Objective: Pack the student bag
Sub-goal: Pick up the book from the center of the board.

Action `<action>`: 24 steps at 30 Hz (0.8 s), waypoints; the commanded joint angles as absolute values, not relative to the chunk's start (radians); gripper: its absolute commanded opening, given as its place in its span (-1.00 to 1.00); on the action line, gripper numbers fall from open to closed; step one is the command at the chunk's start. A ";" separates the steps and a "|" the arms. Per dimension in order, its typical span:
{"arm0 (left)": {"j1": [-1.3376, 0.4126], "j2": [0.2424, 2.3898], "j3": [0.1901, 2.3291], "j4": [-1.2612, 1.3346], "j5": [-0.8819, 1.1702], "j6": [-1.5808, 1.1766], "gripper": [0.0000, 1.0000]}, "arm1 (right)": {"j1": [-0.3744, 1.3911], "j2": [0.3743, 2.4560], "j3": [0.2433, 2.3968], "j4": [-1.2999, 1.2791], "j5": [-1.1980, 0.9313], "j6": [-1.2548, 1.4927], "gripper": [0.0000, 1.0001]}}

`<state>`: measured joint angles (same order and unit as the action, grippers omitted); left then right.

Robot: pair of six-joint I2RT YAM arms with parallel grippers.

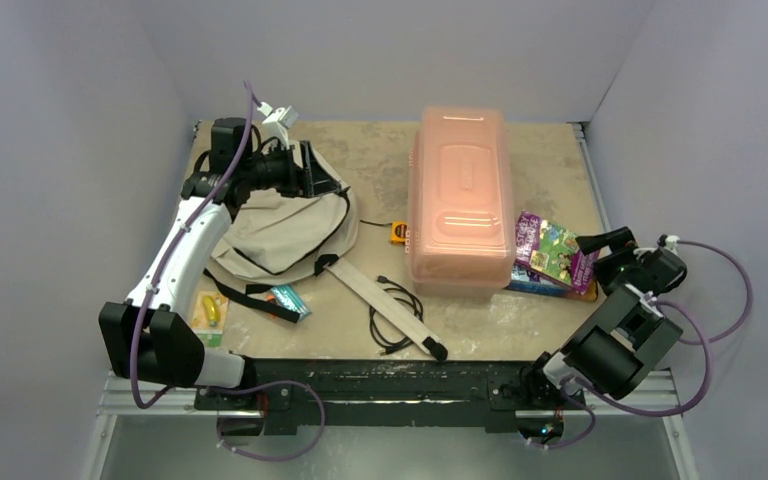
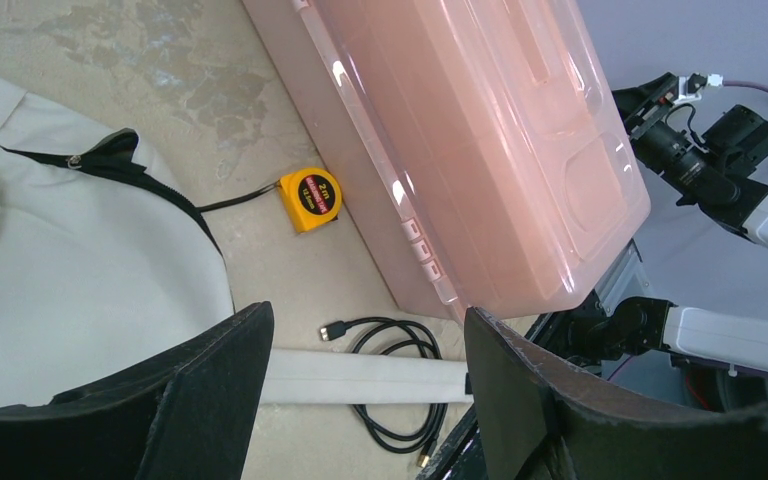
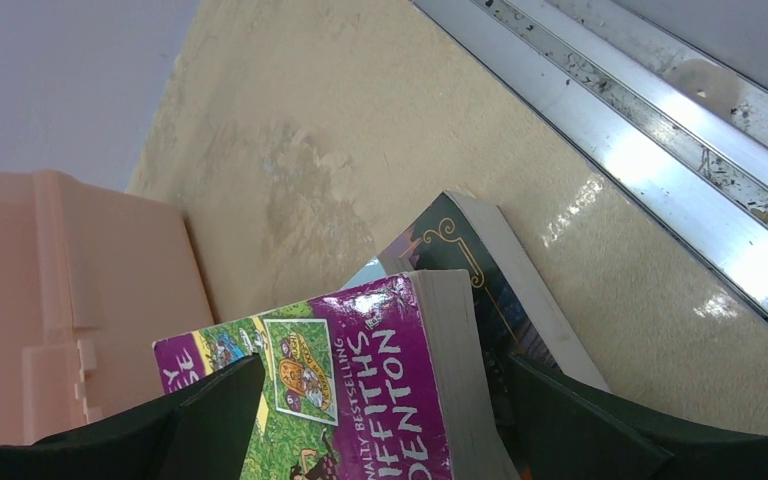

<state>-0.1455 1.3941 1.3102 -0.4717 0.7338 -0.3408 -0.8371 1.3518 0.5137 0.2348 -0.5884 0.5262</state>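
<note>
The student bag [image 1: 278,232], beige cloth with black trim, lies flat at the left of the table, and its long strap [image 1: 385,307] trails toward the front. My left gripper [image 1: 305,170] hovers at the bag's far rim. In the left wrist view this gripper [image 2: 365,320] is open with nothing between its fingers, and the bag [image 2: 70,270] lies below its left finger. My right gripper [image 1: 592,243] is at the stacked books. In the right wrist view it [image 3: 385,370] is open and straddles the purple book [image 3: 360,400], which lies on a darker book [image 3: 505,290].
A big translucent pink box [image 1: 460,205] fills the table's middle. A yellow tape measure [image 1: 398,232] sits by its left side. A black cable [image 1: 396,316] coils under the strap. A teal packet [image 1: 290,300] and a small card with a yellow item [image 1: 208,312] lie near the left arm.
</note>
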 commanded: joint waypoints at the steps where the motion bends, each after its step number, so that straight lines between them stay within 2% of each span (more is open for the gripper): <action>1: -0.151 1.365 1.298 -0.430 0.757 -0.344 0.39 | -0.842 1.365 0.490 0.338 -0.642 0.577 0.87; 9: -0.150 1.365 1.299 -0.431 0.754 -0.340 0.39 | -0.842 1.410 0.460 0.454 -0.675 0.623 0.81; 12: -0.150 1.368 1.300 -0.431 0.756 -0.342 0.39 | -0.842 1.406 0.445 0.493 -0.678 0.637 0.67; 15: -0.150 1.367 1.301 -0.431 0.758 -0.343 0.39 | -0.842 1.389 0.438 0.513 -0.684 0.644 0.39; 17: -0.150 1.365 1.302 -0.431 0.759 -0.343 0.39 | -0.842 1.355 0.446 0.495 -0.685 0.652 0.12; 21: -0.149 1.362 1.302 -0.431 0.757 -0.344 0.39 | -0.819 1.223 0.520 0.319 -0.593 0.619 -0.43; 24: -0.149 1.361 1.304 -0.432 0.758 -0.344 0.39 | -0.766 1.112 0.607 0.158 -0.466 0.574 -0.70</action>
